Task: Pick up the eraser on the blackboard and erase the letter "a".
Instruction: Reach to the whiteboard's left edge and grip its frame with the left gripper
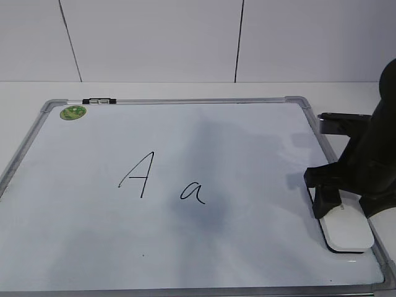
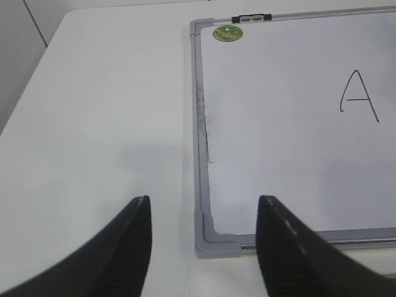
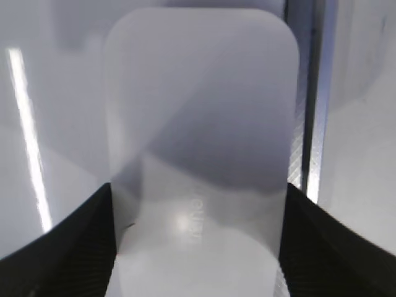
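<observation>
The white eraser (image 1: 348, 230) lies on the blackboard (image 1: 247, 142) near its right frame, at the front. My right gripper (image 1: 328, 204) comes down over the eraser's far end. In the right wrist view the two black fingers (image 3: 198, 192) press against both long sides of the eraser (image 3: 198, 111), shut on it. The small cursive letter "a" (image 1: 193, 192) is near the board's middle, well left of the eraser. My left gripper (image 2: 204, 204) is open and empty above the board's near left corner (image 2: 216, 238); it does not show in the exterior view.
A taller capital "A" (image 1: 137, 175) stands left of the "a" and also shows in the left wrist view (image 2: 359, 96). A round green sticker (image 1: 73, 112) and a small black clip (image 1: 99, 100) are at the board's far left corner. White table surrounds the board.
</observation>
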Robot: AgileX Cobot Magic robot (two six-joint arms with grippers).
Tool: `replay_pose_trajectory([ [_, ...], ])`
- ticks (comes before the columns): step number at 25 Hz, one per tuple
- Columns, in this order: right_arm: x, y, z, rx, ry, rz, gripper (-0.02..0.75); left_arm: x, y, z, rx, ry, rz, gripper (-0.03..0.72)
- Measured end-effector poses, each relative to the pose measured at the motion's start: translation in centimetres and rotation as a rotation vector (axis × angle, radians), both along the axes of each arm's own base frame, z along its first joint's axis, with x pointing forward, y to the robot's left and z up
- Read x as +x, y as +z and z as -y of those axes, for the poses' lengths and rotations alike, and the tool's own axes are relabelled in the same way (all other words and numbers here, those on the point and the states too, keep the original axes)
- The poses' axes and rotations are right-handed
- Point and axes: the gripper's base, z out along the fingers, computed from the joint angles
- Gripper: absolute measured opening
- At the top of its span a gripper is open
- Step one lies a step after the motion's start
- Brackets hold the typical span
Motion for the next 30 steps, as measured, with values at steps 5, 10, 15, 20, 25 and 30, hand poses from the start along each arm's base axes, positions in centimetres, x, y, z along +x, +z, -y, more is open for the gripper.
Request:
replay_pose_trajectory([
  [5,0.9,1.7,-0.3,0.010,-0.001,-0.003,0.554,0.0,0.0,0.0,0.000,0.000,0.000,0.389],
  [10,1.3,2.9,-0.5,0.015,0.000,-0.020,0.554,0.0,0.0,0.0,0.000,0.000,0.000,0.405],
  [15,1.3,3.2,-0.5,0.015,0.000,-0.037,0.554,0.0,0.0,0.0,0.000,0.000,0.000,0.392],
  [20,1.4,3.5,-0.7,0.032,-0.003,-0.034,0.554,0.0,0.0,0.0,0.000,0.000,0.000,0.391],
  [25,1.3,3.5,-1.0,0.064,0.011,-0.043,0.554,0.0,0.0,0.0,0.000,0.000,0.000,0.391],
  [30,1.3,3.5,-1.2,0.080,0.016,-0.047,0.554,0.0,0.0,0.0,0.000,0.000,0.000,0.389],
])
